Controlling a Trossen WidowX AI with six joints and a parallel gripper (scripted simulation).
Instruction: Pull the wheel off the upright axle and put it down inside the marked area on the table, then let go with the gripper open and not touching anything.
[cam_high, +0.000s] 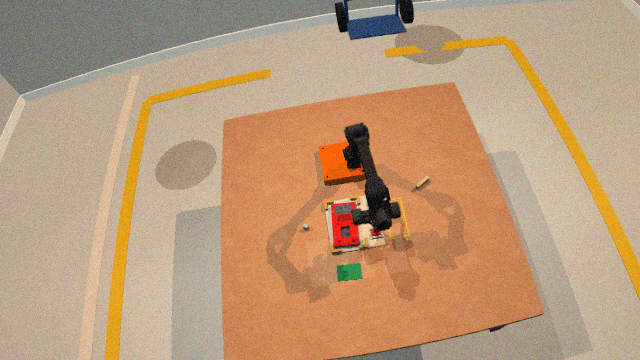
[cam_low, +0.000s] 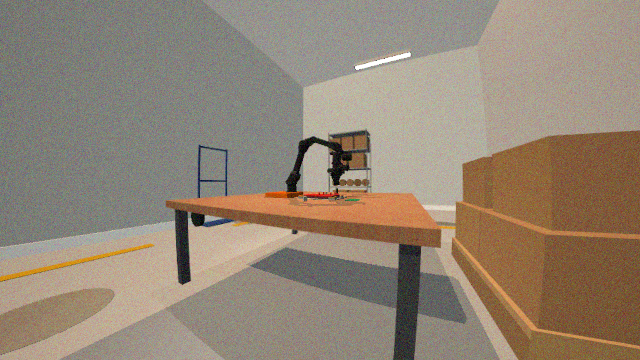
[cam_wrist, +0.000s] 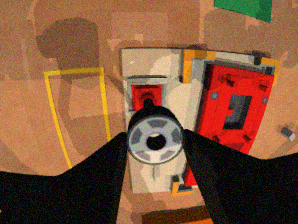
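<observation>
My gripper (cam_wrist: 154, 136) (cam_high: 376, 226) (cam_low: 337, 186) is shut on the wheel (cam_wrist: 154, 124), a small grey hub with a black tyre, gripped by its rim. It hangs just above a red axle mount (cam_wrist: 144, 95) on the white base plate (cam_wrist: 153, 64) (cam_high: 330, 220); the axle itself is hidden under the wheel. The marked area is a yellow outlined rectangle (cam_wrist: 73, 71) (cam_high: 406, 225) on the table, right beside the plate. In the overhead view the arm hides the wheel.
A red chassis part (cam_wrist: 229, 106) (cam_high: 346, 225) lies on the plate. A green patch (cam_high: 349, 272) lies in front of it. The orange arm base (cam_high: 334, 164) is behind. A small wooden stick (cam_high: 421, 183) and a tiny white piece (cam_high: 305, 227) lie apart on the table.
</observation>
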